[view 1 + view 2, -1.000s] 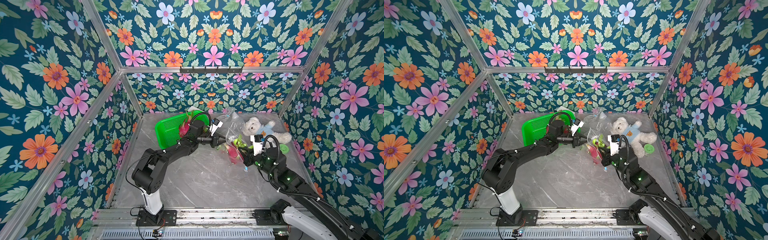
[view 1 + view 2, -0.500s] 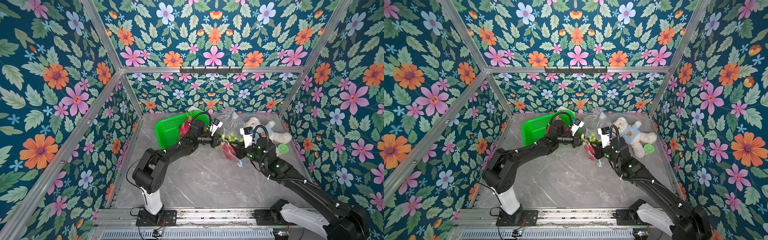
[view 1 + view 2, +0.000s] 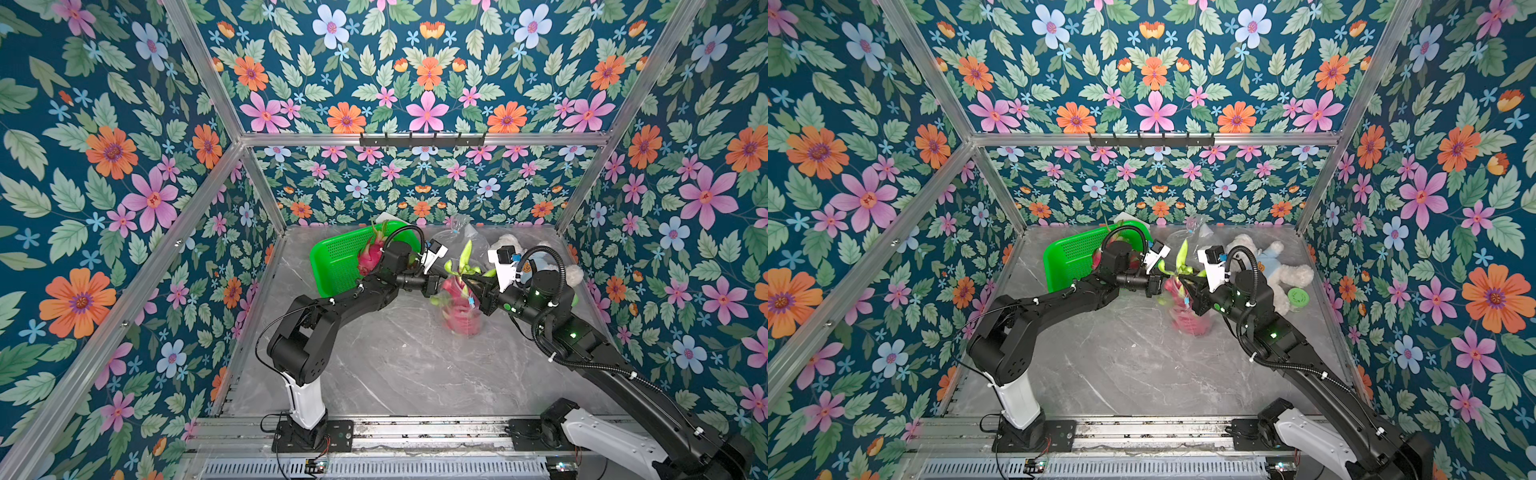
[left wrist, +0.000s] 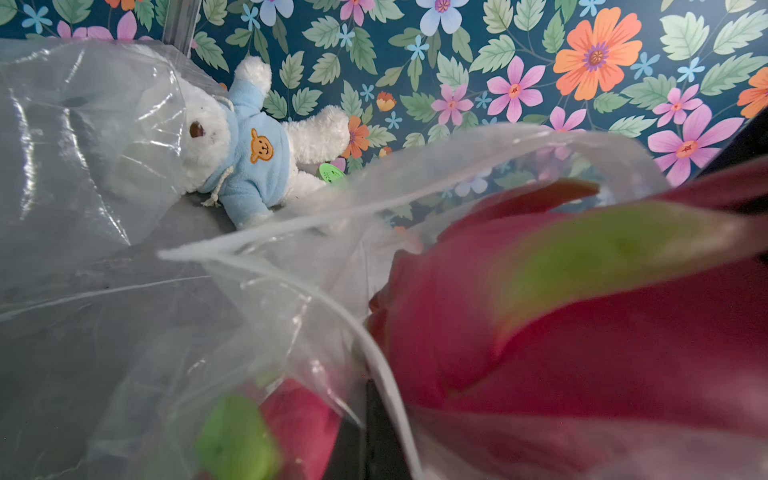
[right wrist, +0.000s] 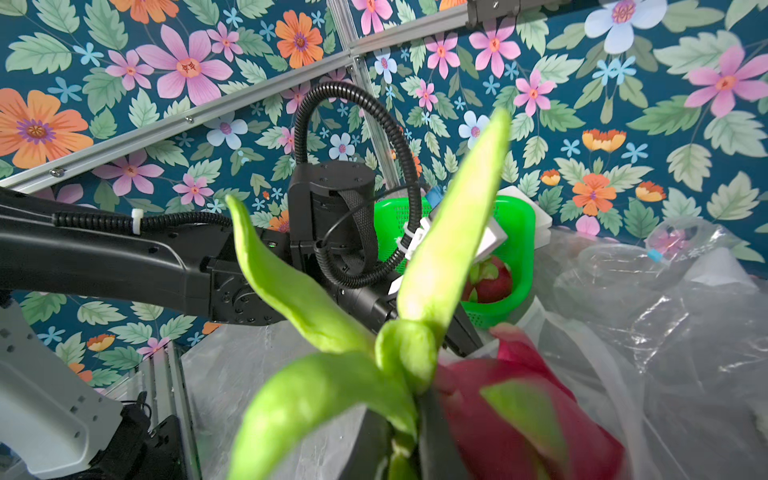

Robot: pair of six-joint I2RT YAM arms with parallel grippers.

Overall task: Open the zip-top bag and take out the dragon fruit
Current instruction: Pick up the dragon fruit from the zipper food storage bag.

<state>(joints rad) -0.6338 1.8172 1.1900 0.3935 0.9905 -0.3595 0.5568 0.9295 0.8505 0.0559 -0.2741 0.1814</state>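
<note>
Pinching bag [image 3: 465, 322], left hand [image 3: 434, 286]; right hand [image 3: 468, 283] clamps dragon fruit [image 3: 452, 287]; marble table [image 3: 395, 365], floral walls [image 3: 428, 83]

Both top views look down from high above the front rail [image 3: 374, 432], framing the whole table [image 3: 395, 374] and both arms — near-identical pictures. The left wrist camera, pressed against the zip-top bag [image 4: 124, 332] and a dragon fruit [image 4: 582, 332], faces the teddy bear [image 4: 249, 158]; the right wrist camera, equally close, faces the left arm [image 5: 124, 257] and green basket [image 5: 519, 249] — both seen from above too.
</note>
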